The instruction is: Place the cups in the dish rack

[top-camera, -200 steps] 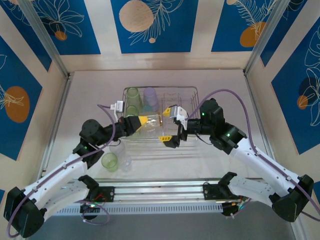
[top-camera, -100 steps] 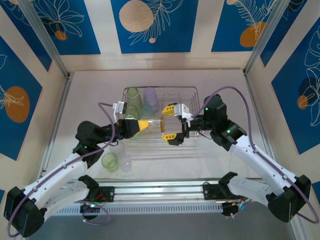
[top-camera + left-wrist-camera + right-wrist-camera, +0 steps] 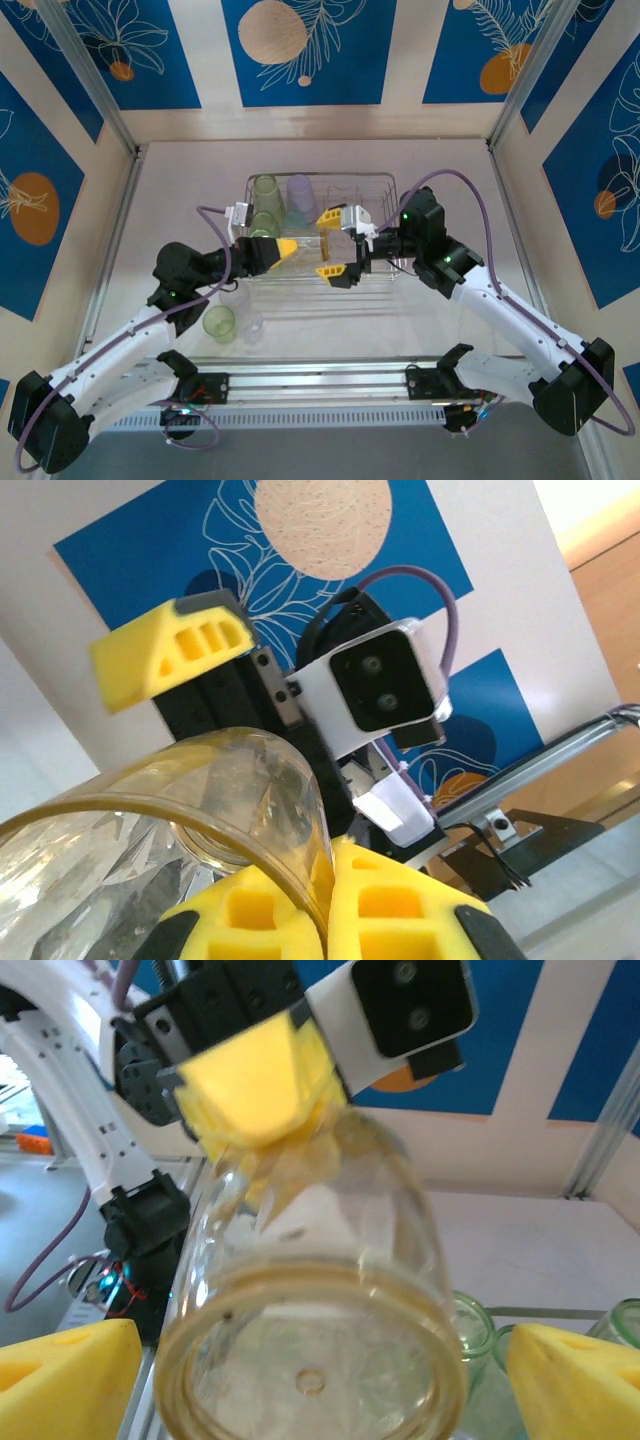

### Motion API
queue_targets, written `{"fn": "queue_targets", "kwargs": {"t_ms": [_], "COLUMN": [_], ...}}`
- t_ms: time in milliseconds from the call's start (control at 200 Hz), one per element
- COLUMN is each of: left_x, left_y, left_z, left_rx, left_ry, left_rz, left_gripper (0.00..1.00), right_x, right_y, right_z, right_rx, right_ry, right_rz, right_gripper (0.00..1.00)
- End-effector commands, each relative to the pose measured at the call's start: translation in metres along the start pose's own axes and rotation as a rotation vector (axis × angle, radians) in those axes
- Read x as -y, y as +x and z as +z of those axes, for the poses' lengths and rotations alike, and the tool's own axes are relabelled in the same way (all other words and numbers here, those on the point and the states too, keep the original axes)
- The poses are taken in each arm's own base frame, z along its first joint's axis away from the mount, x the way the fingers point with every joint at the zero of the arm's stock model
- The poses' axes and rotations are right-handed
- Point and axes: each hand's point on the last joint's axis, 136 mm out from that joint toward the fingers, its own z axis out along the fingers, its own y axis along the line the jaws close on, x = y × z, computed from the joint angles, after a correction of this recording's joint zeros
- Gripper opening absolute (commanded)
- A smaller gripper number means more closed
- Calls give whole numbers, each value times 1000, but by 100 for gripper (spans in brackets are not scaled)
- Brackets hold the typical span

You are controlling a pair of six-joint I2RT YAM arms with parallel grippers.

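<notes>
An amber cup (image 3: 308, 249) lies sideways in the air over the front of the wire dish rack (image 3: 380, 182). My left gripper (image 3: 289, 248) is shut on it, its yellow pads pinching the cup's rim wall (image 3: 322, 865). My right gripper (image 3: 329, 244) is open, one finger on each side of the cup's base (image 3: 312, 1380), not touching it. Two green cups (image 3: 265, 190) and a lilac cup (image 3: 300, 195) stand in the rack's back left part. Green cups (image 3: 470, 1332) also show low in the right wrist view.
On the table left of the rack's front stand a green cup (image 3: 218, 322) and two clear cups (image 3: 236, 296). The rack's right half holds bare wire and tines. Aluminium frame rails (image 3: 300, 378) run along the near edge.
My right gripper has barely moved and is still open around the amber cup's base. The left gripper has barely moved and still holds the cup.
</notes>
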Motion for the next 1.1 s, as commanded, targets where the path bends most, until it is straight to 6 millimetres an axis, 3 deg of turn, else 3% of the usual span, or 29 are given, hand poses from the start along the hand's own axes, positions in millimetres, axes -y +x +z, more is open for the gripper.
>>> {"fn": "queue_targets", "kwargs": {"t_ms": [0, 440, 750, 835, 955, 1096], "left_x": [3, -7, -19, -17, -15, -14], "left_y": [-5, -6, -6, -7, -8, -8], "left_z": [-4, -4, -7, -6, -4, -2], "left_rx": [35, 57, 81, 86, 82, 75], "left_ry": [-8, -17, -38, -24, -3, 7], "left_rz": [49, 20, -1, -7, -12, -17], "left_gripper": [0, 0, 0, 0, 0, 0], "right_x": [7, -9, -7, -8, -13, -16], "right_y": [-15, -8, -5, -2, 4, 4], "right_z": [-3, 10, 13, 14, 18, 22], "right_rx": [42, 6, -21, -30, -45, -59], "right_ry": [40, -80, -91, -100, -120, -142], "right_rz": [-21, -9, 1, 10, 8, 8], "right_gripper": [94, 79, 53, 54, 70, 72]}}
